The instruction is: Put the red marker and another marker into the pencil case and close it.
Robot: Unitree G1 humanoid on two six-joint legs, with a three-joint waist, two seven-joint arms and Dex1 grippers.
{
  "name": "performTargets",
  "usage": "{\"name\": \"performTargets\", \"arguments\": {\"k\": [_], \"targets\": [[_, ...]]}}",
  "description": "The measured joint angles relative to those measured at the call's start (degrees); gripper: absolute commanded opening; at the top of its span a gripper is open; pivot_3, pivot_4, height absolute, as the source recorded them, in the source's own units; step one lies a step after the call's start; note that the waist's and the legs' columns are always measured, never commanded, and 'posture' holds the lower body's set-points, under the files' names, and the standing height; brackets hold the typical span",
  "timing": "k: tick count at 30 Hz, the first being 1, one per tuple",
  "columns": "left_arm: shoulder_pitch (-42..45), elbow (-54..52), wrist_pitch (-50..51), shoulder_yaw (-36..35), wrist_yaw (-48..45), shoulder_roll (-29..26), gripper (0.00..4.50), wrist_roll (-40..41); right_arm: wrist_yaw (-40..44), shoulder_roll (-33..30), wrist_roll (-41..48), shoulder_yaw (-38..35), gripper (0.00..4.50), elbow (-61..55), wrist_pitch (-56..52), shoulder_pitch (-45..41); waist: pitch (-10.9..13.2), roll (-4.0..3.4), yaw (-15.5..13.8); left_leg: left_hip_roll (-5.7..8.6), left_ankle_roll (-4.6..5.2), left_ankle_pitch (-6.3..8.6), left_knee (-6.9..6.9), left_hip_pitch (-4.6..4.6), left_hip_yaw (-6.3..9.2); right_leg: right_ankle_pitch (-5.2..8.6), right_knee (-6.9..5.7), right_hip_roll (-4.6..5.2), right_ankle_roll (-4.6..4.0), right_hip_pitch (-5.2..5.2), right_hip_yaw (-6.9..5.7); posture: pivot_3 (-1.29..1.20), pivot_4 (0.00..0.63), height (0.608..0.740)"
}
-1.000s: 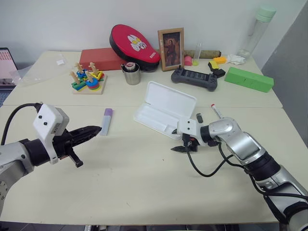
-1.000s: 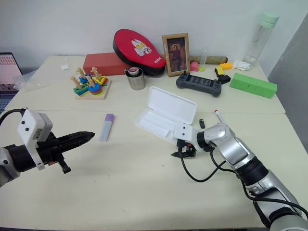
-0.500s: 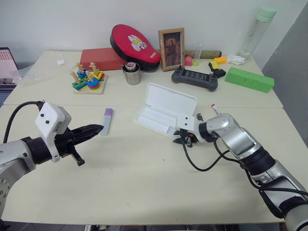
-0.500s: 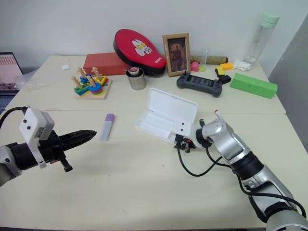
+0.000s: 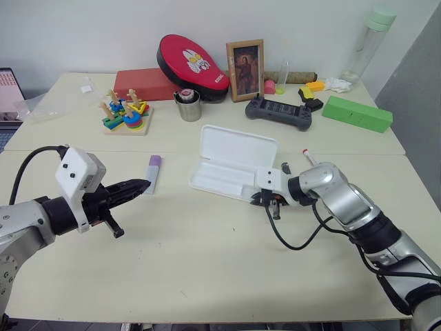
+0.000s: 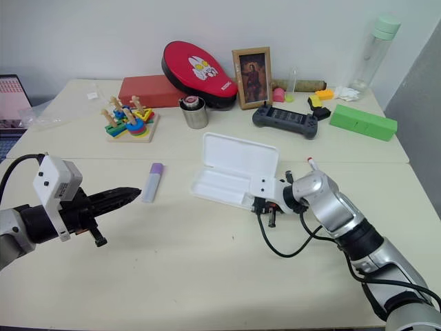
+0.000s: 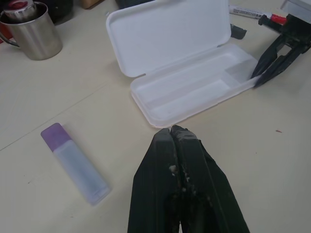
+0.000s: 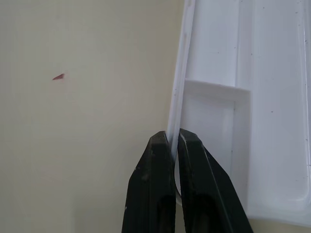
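Observation:
The pencil case (image 5: 222, 178) lies open at the table's middle, its lid (image 5: 238, 146) tilted back and its tray bare. My right gripper (image 5: 264, 199) is shut on the rim at the tray's near right corner; the thin white edge sits between its fingers (image 8: 158, 145). The red marker (image 5: 308, 159) rests on the table just behind that arm. The purple-capped marker (image 5: 152, 174) lies left of the case. My left gripper (image 5: 145, 184) is shut and empty, its tips close to that marker's near end.
Along the back stand a metal cup (image 5: 188, 105), a wooden stacking toy (image 5: 125, 115), a red box (image 5: 145, 84), a picture frame (image 5: 244, 69), a black game controller (image 5: 278, 111), a green box (image 5: 356, 114) and a tall bottle (image 5: 370, 41).
My right gripper has closed on the case's rim, and the case has swung round to lie more level across the table. The left arm has kept still.

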State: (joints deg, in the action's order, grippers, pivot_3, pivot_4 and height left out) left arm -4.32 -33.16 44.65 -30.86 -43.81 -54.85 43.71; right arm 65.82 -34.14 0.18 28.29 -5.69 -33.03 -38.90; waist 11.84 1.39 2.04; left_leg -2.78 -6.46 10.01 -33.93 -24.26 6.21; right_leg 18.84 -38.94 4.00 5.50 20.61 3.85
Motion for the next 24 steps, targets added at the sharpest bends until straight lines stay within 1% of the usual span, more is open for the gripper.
{"name": "performTargets", "arguments": {"k": [4, 10, 15, 24], "targets": [[0.77, 0.11, -0.05, 0.74, -0.12, -0.01, 0.0, -0.16, 4.81, -2.22, 6.74, -2.52, 0.02, -8.1, -0.47, 2.46, 0.01, 0.01, -0.04, 0.0, 0.0, 0.0, 0.0, -0.01, 0.0, 0.0, 0.0, 0.0, 0.0, 0.0, 0.0, 0.0, 0.15, 0.74], [1.67, 1.34, -0.17, 1.65, -0.73, -0.04, 0.0, -1.21, 7.6, -5.88, 12.51, -5.37, 0.02, -13.84, -1.37, 5.55, 0.01, 0.01, -0.09, 0.0, 0.0, 0.0, -0.02, -0.01, 0.0, 0.0, 0.0, 0.0, 0.0, 0.0, 0.0, 0.0, 0.15, 0.74], [3.1, 2.41, -0.31, 2.68, -1.58, -0.27, 0.0, -2.14, 7.96, -7.73, 14.54, -5.74, 0.02, -15.71, -1.73, 6.86, 0.01, 0.01, -0.1, 0.0, 0.0, 0.0, -0.02, -0.01, 0.0, 0.0, 0.0, 0.0, 0.0, 0.01, 0.0, 0.0, 0.15, 0.74], [5.3, 4.24, -0.35, 4.15, -3.17, -1.34, 0.0, -2.87, 7.6, -10.25, 14.4, -4.47, 0.02, -17.88, -3.51, 8.84, 0.01, 0.01, -0.1, 0.0, 0.0, 0.0, -0.01, -0.01, -0.01, 0.0, 0.01, 0.0, 0.0, 0.02, 0.0, 0.0, 0.15, 0.74]]}}
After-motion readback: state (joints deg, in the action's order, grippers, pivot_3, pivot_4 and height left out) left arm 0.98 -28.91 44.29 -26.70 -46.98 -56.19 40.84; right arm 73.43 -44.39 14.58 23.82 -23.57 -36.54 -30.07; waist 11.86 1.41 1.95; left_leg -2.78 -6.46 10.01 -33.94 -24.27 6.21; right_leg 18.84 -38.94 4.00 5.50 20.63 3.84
